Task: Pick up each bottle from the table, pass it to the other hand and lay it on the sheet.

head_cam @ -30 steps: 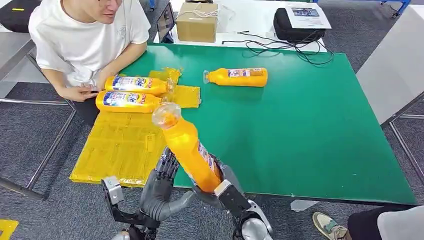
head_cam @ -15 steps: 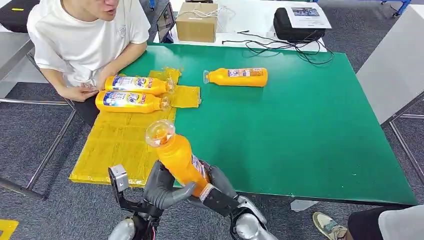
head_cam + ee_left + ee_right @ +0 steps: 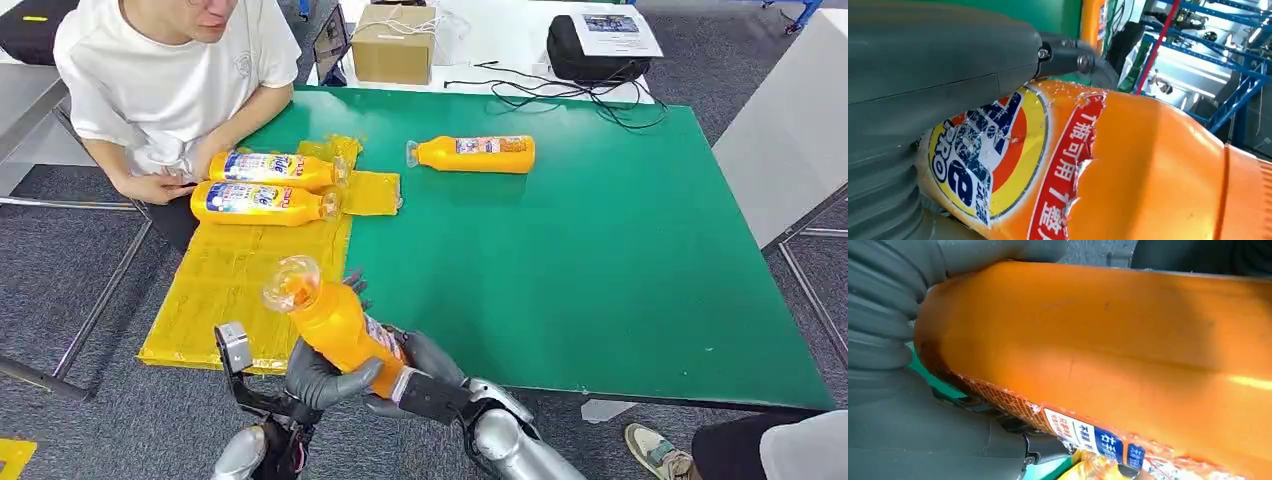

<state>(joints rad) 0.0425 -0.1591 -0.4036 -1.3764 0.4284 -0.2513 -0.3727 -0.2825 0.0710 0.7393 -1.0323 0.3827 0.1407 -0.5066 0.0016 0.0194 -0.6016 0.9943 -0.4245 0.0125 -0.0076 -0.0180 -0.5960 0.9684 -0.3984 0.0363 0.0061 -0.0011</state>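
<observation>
An orange bottle (image 3: 338, 328) stands tilted over the table's near edge, its clear cap (image 3: 292, 283) pointing up and left. My left hand (image 3: 322, 377) grips its lower part from the left, thumb across the front. From the right, my right hand (image 3: 425, 362) holds the same end. The left wrist view shows the bottle (image 3: 1148, 170) pressed against the left hand (image 3: 923, 75), and the right wrist view shows the bottle (image 3: 1128, 340) lying in the right hand (image 3: 898, 430). Two orange bottles (image 3: 265, 168) (image 3: 262, 203) lie on the yellow sheet (image 3: 240, 290). One more bottle (image 3: 475, 153) lies on the green table (image 3: 600, 260).
A person in a white shirt (image 3: 170, 80) sits at the far left, a hand (image 3: 155, 187) resting beside the sheet. Beyond the green table, a cardboard box (image 3: 393, 42), a black bag (image 3: 595, 45) and cables (image 3: 560, 92) lie on a white table.
The held bottle and my right hand have moved left and lower, toward the sheet's near end. My left hand has closed around the bottle's lower part.
</observation>
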